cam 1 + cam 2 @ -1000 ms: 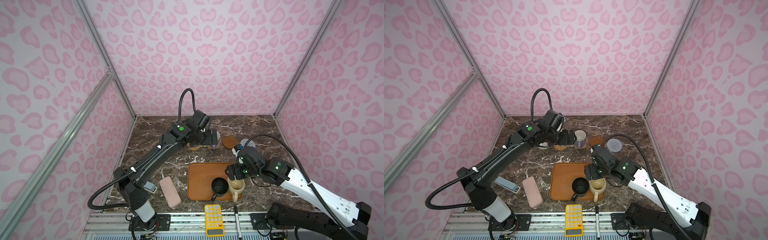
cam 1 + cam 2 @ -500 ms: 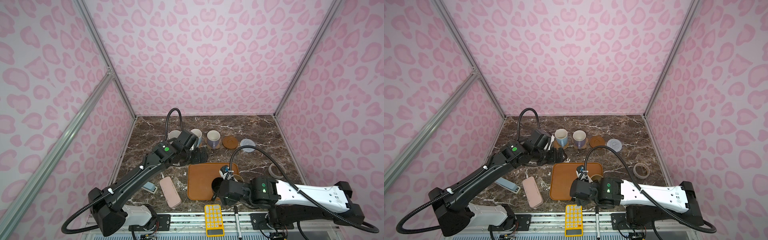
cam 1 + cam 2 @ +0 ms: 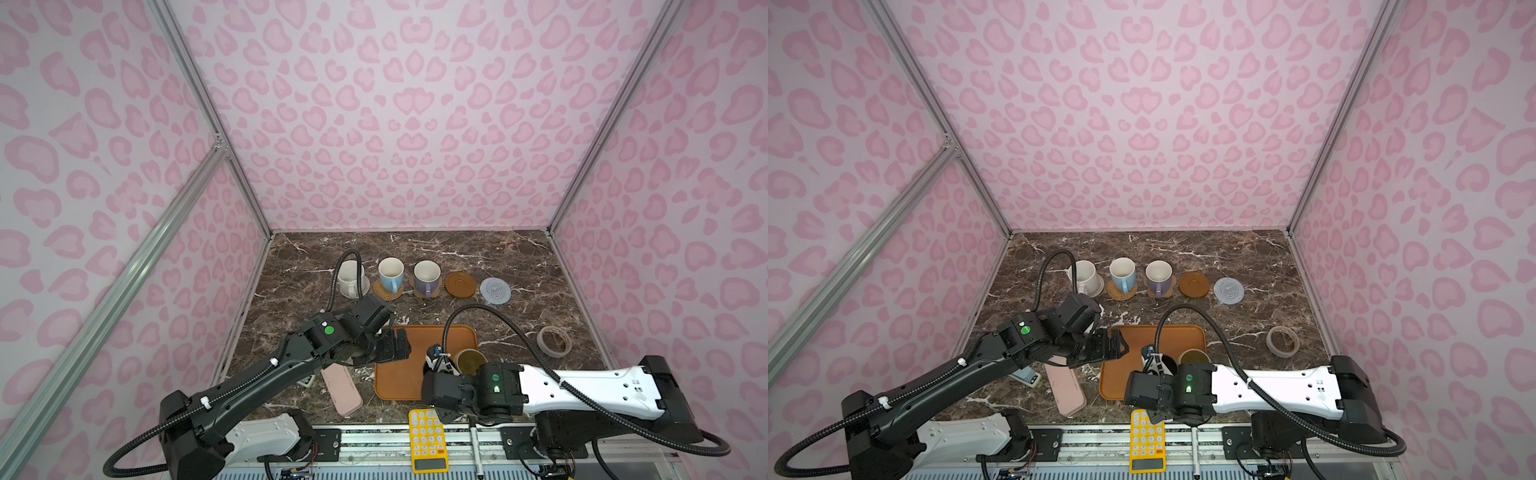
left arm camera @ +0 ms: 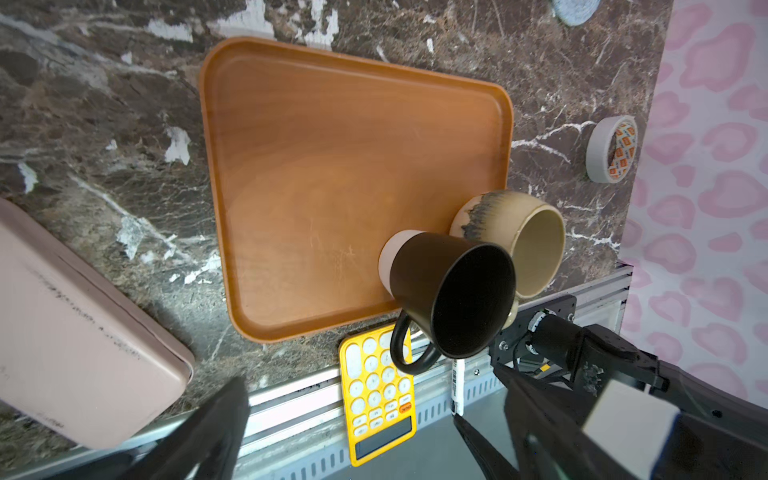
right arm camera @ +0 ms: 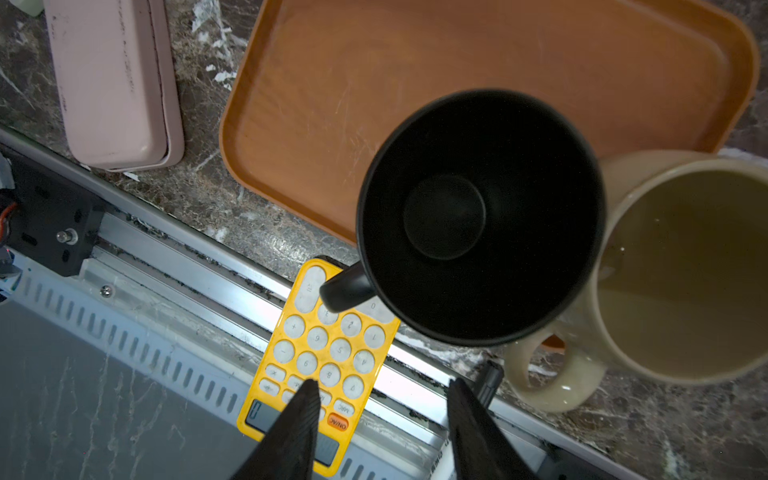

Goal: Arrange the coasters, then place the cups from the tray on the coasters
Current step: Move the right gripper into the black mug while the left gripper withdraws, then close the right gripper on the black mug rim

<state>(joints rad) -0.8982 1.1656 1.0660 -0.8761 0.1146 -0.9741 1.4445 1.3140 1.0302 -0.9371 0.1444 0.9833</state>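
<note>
Along the back, the white cup (image 3: pixel 352 277), blue cup (image 3: pixel 390 274) and lavender cup (image 3: pixel 427 276) each stand on a coaster. The dark wooden coaster (image 3: pixel 460 284) and grey-blue coaster (image 3: pixel 495 291) are bare. The black cup (image 5: pixel 478 216) and cream cup (image 3: pixel 469 360) stand at the front right of the tray (image 3: pixel 399 382). My left gripper (image 3: pixel 395 349) hangs open over the tray's far left corner. My right gripper (image 5: pixel 384 395) is open and empty over the front edge, just short of the black cup's handle. In both top views its wrist hides its fingers.
A pink case (image 3: pixel 340 390) lies left of the tray. A yellow calculator (image 3: pixel 428 440) and a pen (image 3: pixel 476 444) rest on the front rail. A tape roll (image 3: pixel 553 341) sits at the right. Pink walls close in three sides.
My right arm swung down from above the tray's cups to lie low across the front edge, its jaws narrowing. My left arm drew back from the coaster row to the tray's far left corner.
</note>
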